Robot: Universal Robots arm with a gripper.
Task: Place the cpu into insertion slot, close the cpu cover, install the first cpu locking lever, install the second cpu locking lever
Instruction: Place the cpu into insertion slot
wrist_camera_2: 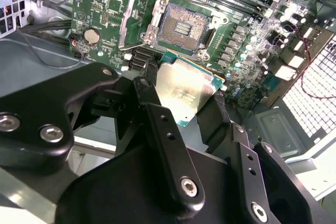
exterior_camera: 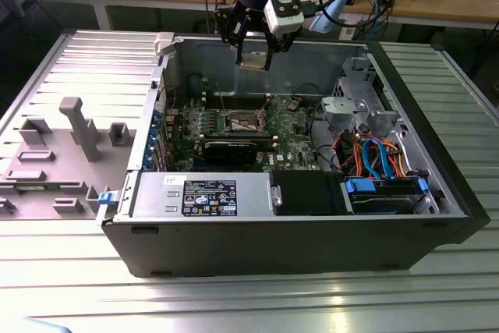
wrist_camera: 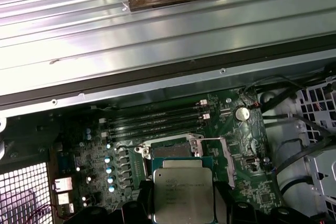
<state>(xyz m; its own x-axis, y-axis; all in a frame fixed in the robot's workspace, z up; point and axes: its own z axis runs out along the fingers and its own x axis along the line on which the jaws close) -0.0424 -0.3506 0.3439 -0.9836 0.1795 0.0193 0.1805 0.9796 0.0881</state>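
My gripper (exterior_camera: 253, 54) hangs high over the open computer case, shut on the cpu (exterior_camera: 254, 60), a flat square chip with a silver-grey top. In both wrist views the cpu (wrist_camera_2: 185, 88) (wrist_camera: 184, 192) sits between the black fingers (wrist_camera_2: 146, 92). Below it on the green board lies the insertion slot (wrist_camera_2: 184, 26) (exterior_camera: 243, 121), its gold-brown contact field bare. The cpu cover (wrist_camera_2: 134, 22), a thin silver frame, stands folded open beside the slot. A thin wire locking lever (wrist_camera: 212, 139) is raised by the slot (wrist_camera: 170, 149).
The case's metal walls (exterior_camera: 234, 48) ring the board. A bank of black memory slots (exterior_camera: 234, 147) lies just in front of the slot, more memory slots (wrist_camera: 157, 121) behind it. A drive cage (exterior_camera: 355, 107), orange and blue cables (exterior_camera: 374, 154) and a power supply (exterior_camera: 207, 193) fill the rest.
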